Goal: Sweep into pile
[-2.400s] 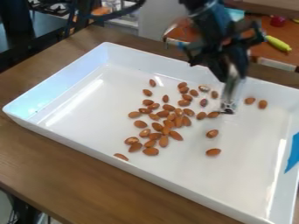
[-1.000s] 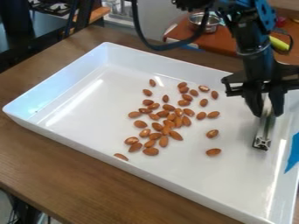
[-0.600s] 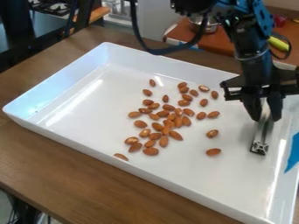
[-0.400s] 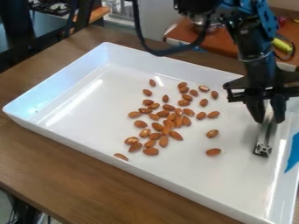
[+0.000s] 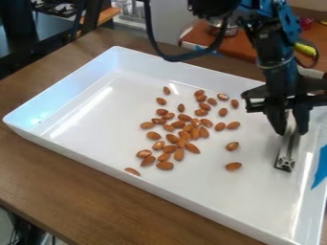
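Nearby, under it all: a brown wooden tabletop (image 5: pixel 38 167) carrying the big white rectangular tray (image 5: pixel 96 115), and what a spread of almonds we have in there!
Out beyond the tray: a reddish-brown surface (image 5: pixel 198 37), with a round silver metal bowl (image 5: pixel 233 29) partly behind the arm and a long yellow-green object (image 5: pixel 305 49) just to the right.
Overhead: a black cable (image 5: pixel 174 58) loops down in front of that surface.
Right wall: a strip of bright blue tape (image 5: pixel 321 167), close to the action.
In the way: two stray almonds, one (image 5: pixel 232 146) and another (image 5: pixel 234 166), sit right between the tool and the main bunch; the blue-and-black arm cuts across the tray's far wall.
Brown almonds (image 5: pixel 179 154): loosely bunched around mid-tray, some touching, others scattered towards the far wall, one by the near wall.
Black two-finger pincer (image 5: pixel 289 128): over the tray's right side, pinched on the upper end of a silver metal bar (image 5: pixel 288 148), opened only as wide as the bar.
Bar's foot: low over the tray floor, apart from every almond; contact with the floor, I can't tell.
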Controlling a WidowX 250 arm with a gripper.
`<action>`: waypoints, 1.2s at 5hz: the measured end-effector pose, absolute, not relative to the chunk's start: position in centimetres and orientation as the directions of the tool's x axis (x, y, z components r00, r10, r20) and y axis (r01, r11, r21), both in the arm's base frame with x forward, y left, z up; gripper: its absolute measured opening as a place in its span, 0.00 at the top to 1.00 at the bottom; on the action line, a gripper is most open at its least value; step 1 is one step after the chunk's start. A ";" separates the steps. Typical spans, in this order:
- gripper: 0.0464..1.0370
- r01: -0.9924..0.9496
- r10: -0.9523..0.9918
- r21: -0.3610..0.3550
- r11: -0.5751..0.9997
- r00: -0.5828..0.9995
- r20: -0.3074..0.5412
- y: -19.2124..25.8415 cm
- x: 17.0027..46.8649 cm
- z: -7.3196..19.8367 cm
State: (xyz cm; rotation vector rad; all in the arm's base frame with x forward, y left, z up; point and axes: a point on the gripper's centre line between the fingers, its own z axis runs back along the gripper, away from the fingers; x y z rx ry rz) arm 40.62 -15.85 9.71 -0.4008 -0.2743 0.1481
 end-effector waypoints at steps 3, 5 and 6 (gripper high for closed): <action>0.73 -0.149 0.250 -0.397 0.906 0.944 0.217 -11.2 41.2 9.0; 0.73 -0.205 0.310 -0.378 0.903 0.919 0.243 -5.6 40.5 9.0; 0.73 -0.265 0.365 -0.351 0.898 0.894 0.259 -2.2 39.9 9.0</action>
